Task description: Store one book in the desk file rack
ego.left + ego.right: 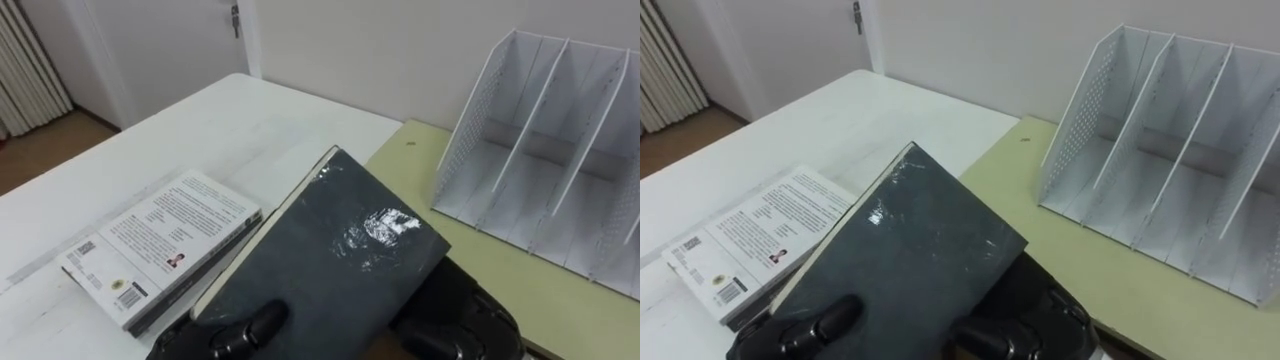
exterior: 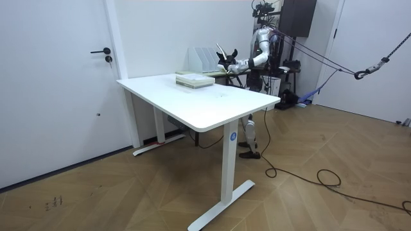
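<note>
Book [image 1: 320, 250]: dark, tilted, lower centre of your frame, raised off the counter [image 1: 230, 130] | left hand [image 1: 240, 328] and right hand [image 1: 455, 320]: both clasping its near edge | file rack [image 1: 560, 150]: upper right, well apart | pale book [image 1: 160, 245]: lower left, lying flat.

My dark book [image 1: 330, 250] has a glossy, near-black cover and pale page edges along its left side. It is tilted, cover up, pinched at its near edge by my left hand [image 1: 250, 325] and right hand [image 1: 455, 320]. The white file rack [image 1: 545, 150] stands upright on the pale green table [image 1: 520, 290] to my right, apart from the book, its slanted dividers facing me.
</note>
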Available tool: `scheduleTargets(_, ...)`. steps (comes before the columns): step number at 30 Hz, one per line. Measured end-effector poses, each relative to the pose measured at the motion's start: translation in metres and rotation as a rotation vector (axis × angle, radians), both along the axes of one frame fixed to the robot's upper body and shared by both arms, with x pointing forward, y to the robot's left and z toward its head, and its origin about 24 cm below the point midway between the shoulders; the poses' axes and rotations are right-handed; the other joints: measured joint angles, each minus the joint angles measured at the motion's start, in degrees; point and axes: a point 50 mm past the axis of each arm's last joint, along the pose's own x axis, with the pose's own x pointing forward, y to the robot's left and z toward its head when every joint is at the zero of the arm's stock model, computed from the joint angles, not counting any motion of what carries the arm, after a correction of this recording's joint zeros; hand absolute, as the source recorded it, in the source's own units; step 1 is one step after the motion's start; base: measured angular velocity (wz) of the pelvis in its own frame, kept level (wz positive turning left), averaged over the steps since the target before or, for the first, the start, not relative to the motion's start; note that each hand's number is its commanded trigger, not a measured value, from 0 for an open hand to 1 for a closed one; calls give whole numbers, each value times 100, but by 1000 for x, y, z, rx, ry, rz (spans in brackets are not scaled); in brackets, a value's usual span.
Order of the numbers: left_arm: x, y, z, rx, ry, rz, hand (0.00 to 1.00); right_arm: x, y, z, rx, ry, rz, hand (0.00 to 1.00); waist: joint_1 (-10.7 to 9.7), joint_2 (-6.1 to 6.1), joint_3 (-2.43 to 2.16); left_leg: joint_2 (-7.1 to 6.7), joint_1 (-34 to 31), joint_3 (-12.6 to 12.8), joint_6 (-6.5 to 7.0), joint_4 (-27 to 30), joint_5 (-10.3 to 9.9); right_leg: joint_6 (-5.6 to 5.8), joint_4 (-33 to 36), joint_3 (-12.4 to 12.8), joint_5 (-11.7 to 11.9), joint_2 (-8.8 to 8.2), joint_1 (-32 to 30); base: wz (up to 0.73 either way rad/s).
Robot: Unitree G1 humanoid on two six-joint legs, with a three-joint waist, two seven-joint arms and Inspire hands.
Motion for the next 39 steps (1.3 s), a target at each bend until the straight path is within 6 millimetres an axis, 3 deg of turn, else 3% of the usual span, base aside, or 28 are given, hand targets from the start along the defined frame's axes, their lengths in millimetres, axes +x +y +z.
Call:
scheduleTargets(12,-3,-5,0,-16,-18,-71,100,1,-2,-2,-36,38,-39,100,142,10,5,-3,-9,2,-1,0,-1,-3,94,37,-2,6,-51,-2)
scheduleTargets(25,-5,-8,0,-40,-14,-110,100,1,3,-2,-18,31,-38,100,139,60,-28,-1,-12,11,-4,42,-3,-12,107,47,-8,6,-54,0)
scheduleTargets(26,-5,-8,0,-39,-13,-110,95,1,3,-2,-19,31,-39,100,139,65,-31,-1,-12,11,-4,37,-3,-12,106,47,-8,6,-54,0)
scheduleTargets(27,-5,-8,0,-39,-13,-109,52,1,3,-2,-19,32,-39,100,127,68,-33,-1,-11,11,-4,31,-3,-12,104,47,-8,6,-52,0)
scheduleTargets(28,-5,-9,-1,-39,-12,-110,3,1,3,-2,-19,31,-39,100,123,68,-33,-1,-12,11,-4,30,-3,-12,103,47,-8,6,-48,0)
scheduleTargets(36,-4,-8,-1,-33,-1,-92,0,1,2,-2,-28,31,-42,100,121,5,5,-1,-13,10,-4,18,-3,-12,100,46,-10,6,-7,0)
scheduleTargets(39,-4,-7,-2,-26,8,-82,0,1,2,-2,-33,30,-42,100,118,-31,-5,-1,14,9,-4,30,-3,-12,99,43,-10,5,-2,0)
